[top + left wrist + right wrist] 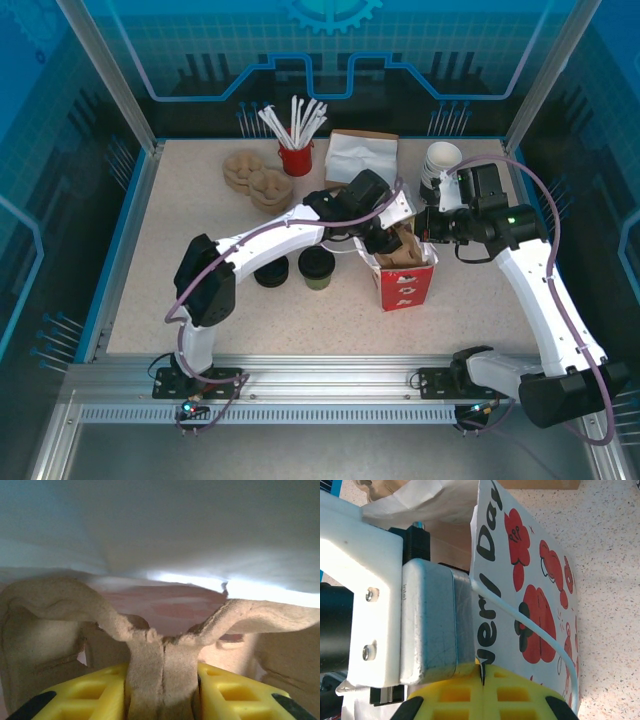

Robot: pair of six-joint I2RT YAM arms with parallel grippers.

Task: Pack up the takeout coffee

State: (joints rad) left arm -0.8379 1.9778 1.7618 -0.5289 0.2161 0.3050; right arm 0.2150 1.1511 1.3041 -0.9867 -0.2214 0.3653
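Takeout coffee (316, 267): one small paper cup, dark greenish side, round black lid on. It stood upright on the speckled desk (470, 300), near the middle, between a low black stack of loose lids (271, 271) just to its left and a red-and-white paper bag (405, 285) to its right. It was apart from both and held by nothing.

Top view only: the overall layout. A red cup of white stirrers (296, 155), stacked pulp carriers (255, 178), a box of napkins (360, 155) and stacked lidless cups (440, 162) stood along the far edge. Both arms met over the bag's open mouth.

Left wrist view only: the left gripper (162, 685), its yellow jaws pressed against either side of the central fin of a pulp cup carrier (60, 600). White paper bag wall showed above the carrier.

Right wrist view only: the right gripper (482, 680), its jaws closed flat on the bag's top edge. The printed face (535, 580) bore red flowers and black lettering, with the left wrist camera's white cable looped across it.
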